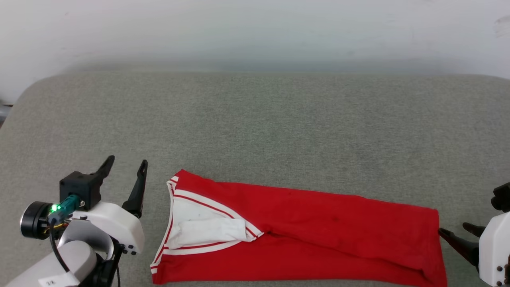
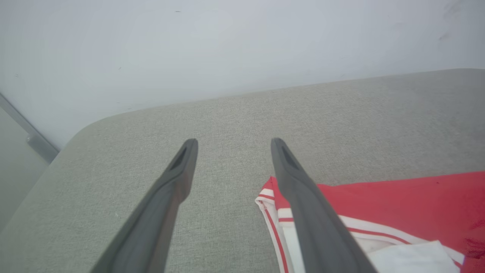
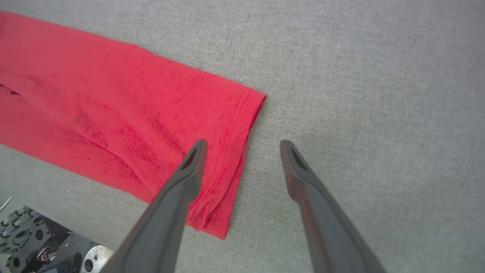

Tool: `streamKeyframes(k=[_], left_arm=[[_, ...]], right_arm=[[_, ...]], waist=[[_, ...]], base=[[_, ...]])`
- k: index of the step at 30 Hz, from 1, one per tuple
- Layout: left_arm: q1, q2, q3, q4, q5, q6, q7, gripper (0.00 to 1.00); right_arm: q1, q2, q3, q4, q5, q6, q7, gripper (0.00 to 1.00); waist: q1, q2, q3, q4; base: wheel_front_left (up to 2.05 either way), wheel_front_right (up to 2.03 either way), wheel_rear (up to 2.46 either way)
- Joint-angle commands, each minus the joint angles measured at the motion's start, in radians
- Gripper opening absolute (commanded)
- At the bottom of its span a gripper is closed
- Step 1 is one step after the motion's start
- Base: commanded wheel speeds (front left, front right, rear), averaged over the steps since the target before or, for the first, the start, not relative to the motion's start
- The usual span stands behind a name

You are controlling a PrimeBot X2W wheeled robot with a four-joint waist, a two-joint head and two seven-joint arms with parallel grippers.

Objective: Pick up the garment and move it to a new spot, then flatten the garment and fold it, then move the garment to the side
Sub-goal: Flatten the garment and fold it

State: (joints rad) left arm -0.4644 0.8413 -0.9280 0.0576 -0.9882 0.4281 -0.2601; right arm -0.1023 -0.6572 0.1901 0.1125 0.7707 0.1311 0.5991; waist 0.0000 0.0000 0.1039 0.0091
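The garment (image 1: 303, 235), red with a white sleeve and red-white striped trim, lies folded into a long band across the near part of the grey surface. Its collar end points left and its hem right. My left gripper (image 1: 125, 163) stands open just left of the collar end, nothing between its fingers; in the left wrist view the gripper (image 2: 233, 143) hovers over bare fabric, with the garment's striped corner (image 2: 398, 197) beside its right finger. My right gripper (image 1: 458, 233) is open at the hem end. In the right wrist view its fingers (image 3: 242, 146) straddle the hem's edge (image 3: 242, 125), holding nothing.
A grey fabric surface (image 1: 255, 127) with rounded far corners stretches wide behind the garment, ending at a pale wall (image 1: 255, 28). Part of the robot's base (image 3: 34, 246) shows at the lower left of the right wrist view.
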Motion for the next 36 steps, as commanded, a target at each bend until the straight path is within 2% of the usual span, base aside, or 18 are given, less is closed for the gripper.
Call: streamKeyframes(k=[1,6,12,21,26,27,28,36], left_arm=[[0.05,-0.022,0.061,-0.019,0.052,0.023,-0.006,1.0],[0.175,-0.096,0.253,-0.073,0.216,0.053,-0.006,1.0],[0.304,-0.199,0.43,-0.114,0.391,0.041,-0.006,1.0],[0.43,-0.374,0.613,-0.119,0.562,-0.042,-0.005,1.0],[0.465,-0.458,0.693,-0.11,0.648,-0.097,-0.005,1.0],[0.473,-0.472,0.708,-0.108,0.665,-0.107,-0.005,1.0],[0.48,-0.484,0.72,-0.105,0.679,-0.118,-0.005,1.0],[0.522,-0.551,0.787,-0.094,0.772,-0.186,-0.005,1.0]], right_arm=[[0.011,0.002,-0.009,0.005,0.002,-0.001,0.02,1.0],[0.011,0.023,-0.026,0.031,-0.003,-0.001,0.077,1.0],[0.0,0.057,-0.03,0.082,-0.024,-0.001,0.105,1.0],[-0.017,0.108,0.019,0.194,-0.047,-0.001,0.095,1.0],[-0.01,0.127,0.067,0.224,-0.021,0.001,0.089,1.0],[-0.01,0.126,0.072,0.223,-0.015,0.001,0.08,0.4],[-0.01,0.124,0.076,0.224,-0.01,0.001,0.075,0.0],[-0.023,0.068,0.052,0.217,0.018,-0.001,0.014,0.0]], waist=[[0.0,0.0,0.01,0.014],[0.0,0.0,0.027,0.038],[0.0,0.0,0.048,0.066],[0.0,0.0,0.076,0.091],[0.0,0.0,0.078,0.096],[0.0,0.0,0.076,0.096],[0.0,0.0,0.073,0.095],[0.0,0.0,0.04,0.075]], base=[[0.0,0.0,0.0],[0.0,0.0,0.0],[0.0,0.0,0.0],[0.0,0.0,0.0],[0.0,0.0,0.0],[0.0,0.0,0.0],[0.0,0.0,0.0],[0.0,0.0,0.0]])
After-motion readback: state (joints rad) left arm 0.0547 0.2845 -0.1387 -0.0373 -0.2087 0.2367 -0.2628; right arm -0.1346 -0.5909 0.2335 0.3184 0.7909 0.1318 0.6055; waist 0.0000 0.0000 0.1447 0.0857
